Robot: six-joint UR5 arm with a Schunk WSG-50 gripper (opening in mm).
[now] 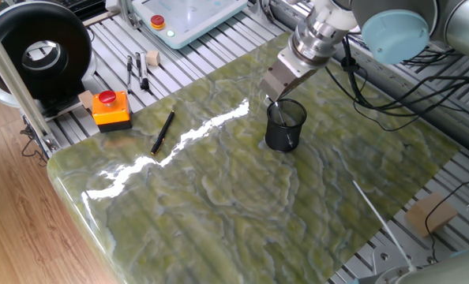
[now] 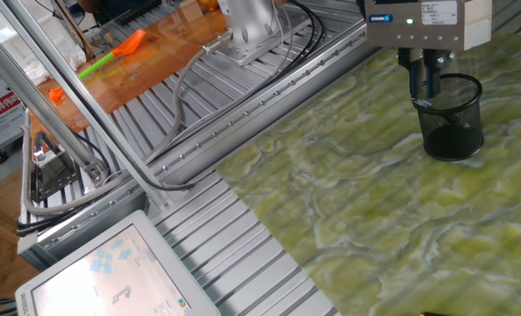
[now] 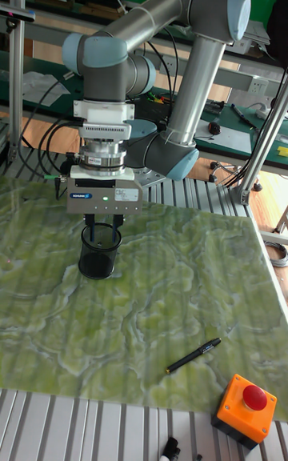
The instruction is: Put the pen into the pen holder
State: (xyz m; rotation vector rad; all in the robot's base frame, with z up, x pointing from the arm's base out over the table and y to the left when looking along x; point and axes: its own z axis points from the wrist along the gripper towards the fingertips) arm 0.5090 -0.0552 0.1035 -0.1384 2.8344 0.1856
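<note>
gripper: fingers parted, above pen holder | pen: inside, leaning, axis unclear

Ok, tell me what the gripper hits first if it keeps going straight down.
Probably the pen holder: the gripper points down over its rim, fingers at the opening. Rim or inside first, I cannot tell.

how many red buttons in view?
2. One tops the orange box near the black pen; one sits on the white pendant at the far edge. Others may be hidden.
</note>
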